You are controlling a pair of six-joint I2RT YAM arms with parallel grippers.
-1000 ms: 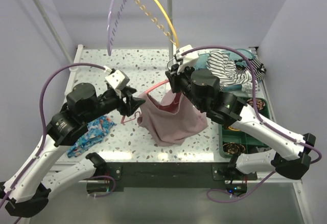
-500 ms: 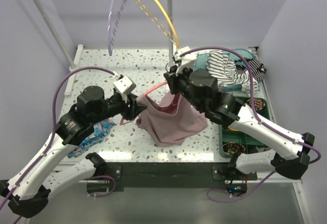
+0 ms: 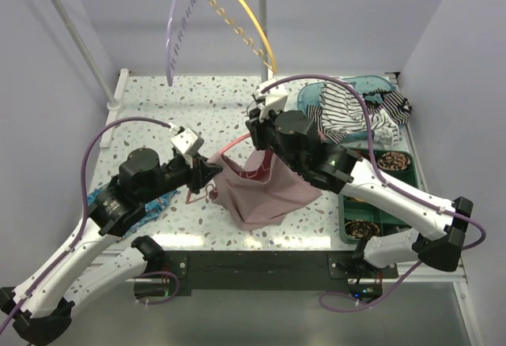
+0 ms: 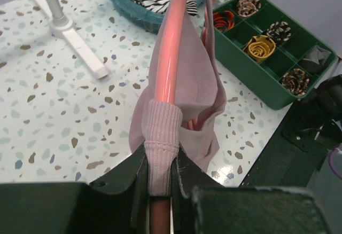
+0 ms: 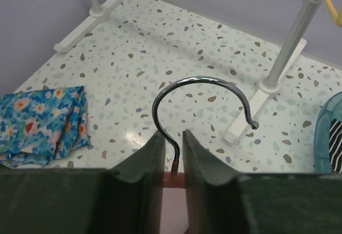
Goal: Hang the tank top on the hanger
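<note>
The dusty-pink tank top (image 3: 265, 192) hangs from the coral hanger (image 3: 237, 137) above the table's middle. My left gripper (image 3: 212, 174) is at the garment's left edge. In the left wrist view the left gripper (image 4: 160, 154) is shut on the ribbed strap of the tank top (image 4: 197, 79), which wraps the hanger arm (image 4: 170, 47). My right gripper (image 3: 265, 142) is opening around the hanger's top. In the right wrist view the right gripper (image 5: 172, 135) flanks the coral neck (image 5: 173, 179) closely, and the metal hook (image 5: 197, 82) rises between its jaws.
A lilac hanger (image 3: 175, 30) and a yellow hanger (image 3: 245, 14) hang on the rail at the back. A blue floral cloth (image 3: 150, 202) lies left. A teal basket (image 3: 316, 92) holds the striped garment (image 3: 348, 109). A green compartment tray (image 3: 343, 220) sits right.
My left gripper moved down to the tank top's edge and closed on its strap over the hanger arm. The right arm shifted slightly left, its gripper opening around the hanger's neck.
</note>
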